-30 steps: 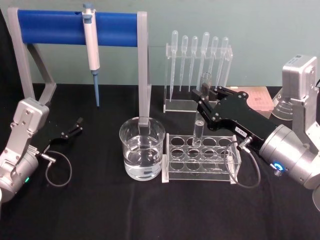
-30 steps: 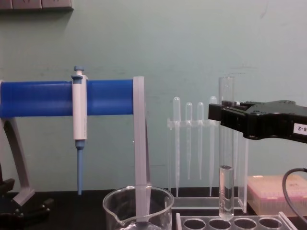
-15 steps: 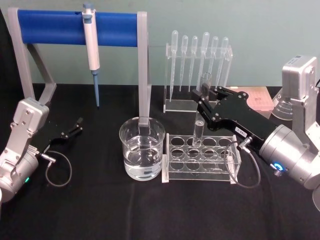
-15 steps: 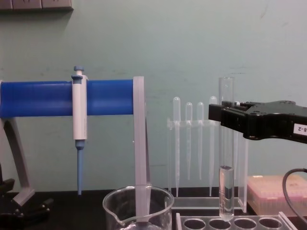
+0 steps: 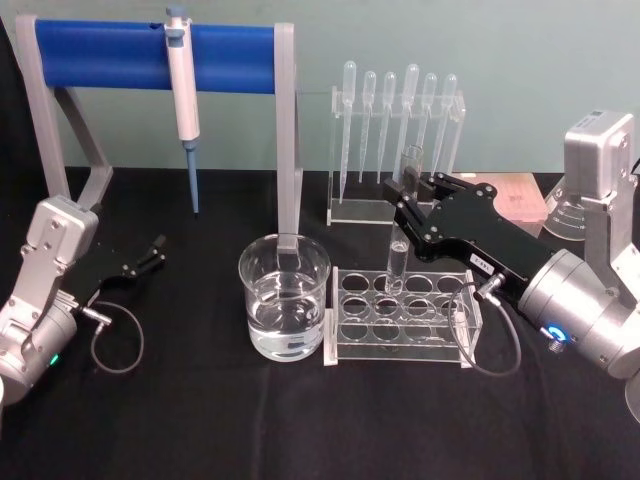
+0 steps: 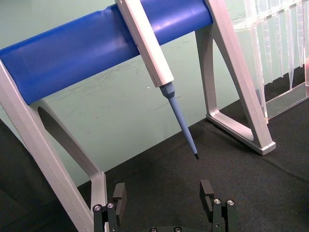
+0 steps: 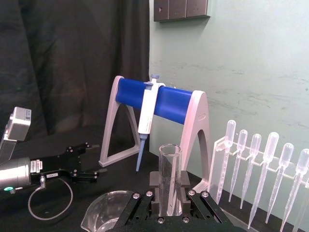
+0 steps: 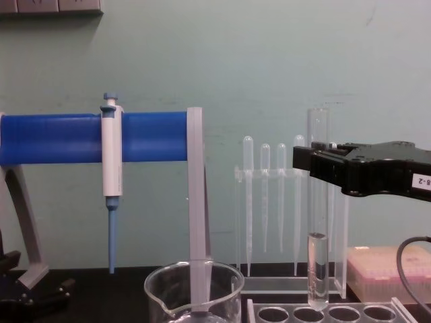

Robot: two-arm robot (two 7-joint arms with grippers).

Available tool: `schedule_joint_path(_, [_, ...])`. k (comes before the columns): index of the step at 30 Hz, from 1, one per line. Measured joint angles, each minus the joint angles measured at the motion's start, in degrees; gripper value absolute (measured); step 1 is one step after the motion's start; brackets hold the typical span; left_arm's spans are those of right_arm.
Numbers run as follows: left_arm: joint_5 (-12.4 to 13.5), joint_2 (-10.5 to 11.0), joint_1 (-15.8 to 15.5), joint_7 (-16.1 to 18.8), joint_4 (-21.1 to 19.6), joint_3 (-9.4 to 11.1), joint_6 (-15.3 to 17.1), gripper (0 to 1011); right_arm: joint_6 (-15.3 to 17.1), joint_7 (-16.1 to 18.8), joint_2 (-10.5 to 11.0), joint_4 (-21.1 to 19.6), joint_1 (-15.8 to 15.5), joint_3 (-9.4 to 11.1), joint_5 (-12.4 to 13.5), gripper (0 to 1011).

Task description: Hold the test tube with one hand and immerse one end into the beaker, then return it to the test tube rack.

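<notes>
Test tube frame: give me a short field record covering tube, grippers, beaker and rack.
test tube: upright, liquid in its lower part, lower end at the mouth of a back-row rack hole
right gripper: shut on the test tube's upper part
beaker: partly filled, apart from the tube
rack: right beside the beaker
left gripper: open, idle, low at the left

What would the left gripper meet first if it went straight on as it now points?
Probably the pipettor tip, hanging ahead of the left gripper with its open jaws, though depth is unclear and it could slip past.
</notes>
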Motion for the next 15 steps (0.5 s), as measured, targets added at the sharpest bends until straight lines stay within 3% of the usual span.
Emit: schedule_joint_path(15, [0.0, 0.0, 0.0, 0.0, 0.0, 0.0, 0.0, 1000, 0.0, 0.0, 0.0, 0.0, 0.0, 0.0, 0.0, 228])
